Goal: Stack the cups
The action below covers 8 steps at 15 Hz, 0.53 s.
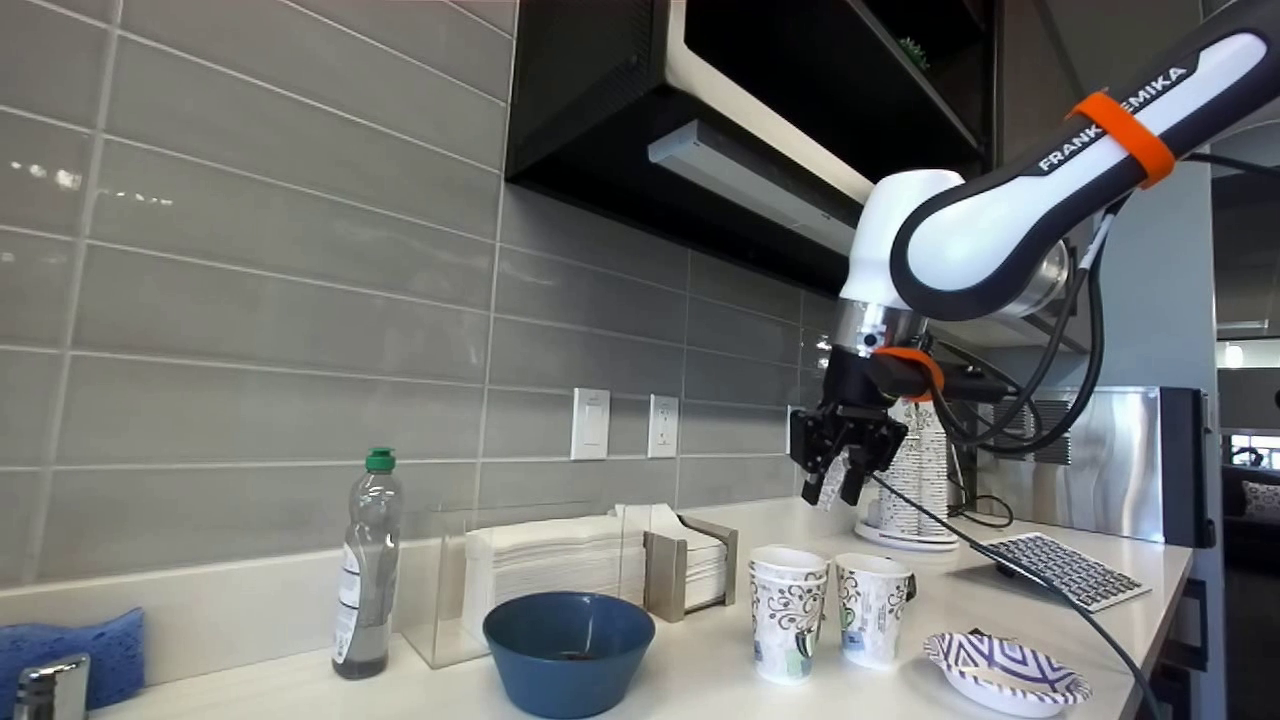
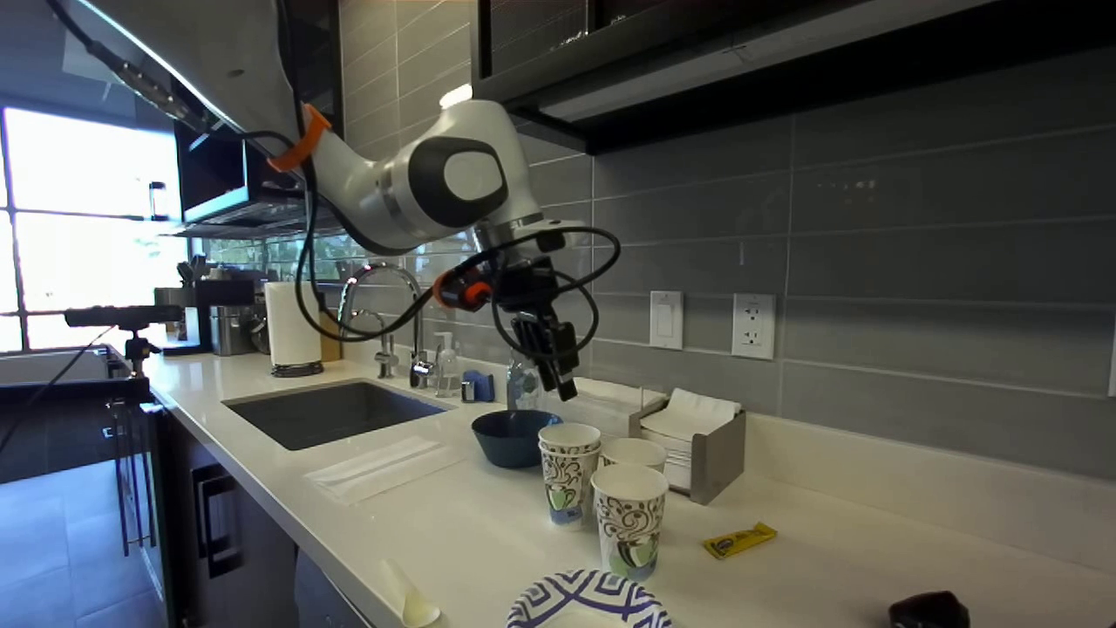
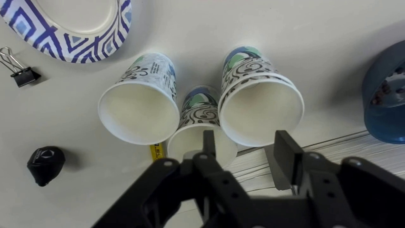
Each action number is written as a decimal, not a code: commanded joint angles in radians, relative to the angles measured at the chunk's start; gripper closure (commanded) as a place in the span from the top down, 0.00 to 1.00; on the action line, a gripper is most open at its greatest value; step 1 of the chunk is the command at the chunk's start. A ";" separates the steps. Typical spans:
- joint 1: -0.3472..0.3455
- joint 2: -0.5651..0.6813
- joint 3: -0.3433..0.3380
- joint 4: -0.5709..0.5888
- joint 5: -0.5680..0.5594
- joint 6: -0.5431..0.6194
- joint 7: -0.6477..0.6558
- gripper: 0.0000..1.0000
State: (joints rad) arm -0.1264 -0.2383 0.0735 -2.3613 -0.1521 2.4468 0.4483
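Cups (image 3: pixel 138 109) are being stood mouth-up, likely for slipping together, with a stacked pair (image 3: pixel 261 107) at three o'clock in the wrist view and single cups (image 3: pixel 193 134) at six and nine, while the empty gripper (image 1: pixel 831 494) is being held above, fingers (image 3: pixel 288 155) apart, perhaps for grabbing one.

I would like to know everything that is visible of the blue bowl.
The blue bowl is round, wide, smooth and flared, perhaps ceramic or plastic. It stands upright and uncovered on the white countertop, near the stacked napkins. Inside lie small brown pieces, too unclear to identify. The gripper does not touch it.
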 commanded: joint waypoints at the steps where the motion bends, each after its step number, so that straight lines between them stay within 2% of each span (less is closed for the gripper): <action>1: 0.001 -0.054 -0.021 -0.041 0.006 0.012 0.012 0.85; 2: 0.007 -0.009 -0.014 -0.003 -0.002 -0.002 0.003 0.91; 3: 0.005 -0.013 -0.016 -0.005 -0.002 -0.002 0.003 0.73; 7: 0.006 -0.009 -0.016 -0.005 -0.002 -0.002 0.003 0.98; 8: -0.020 -0.006 -0.032 -0.018 -0.001 0.001 0.049 0.98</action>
State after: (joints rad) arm -0.1269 -0.2477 0.0647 -2.3676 -0.1526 2.4465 0.4513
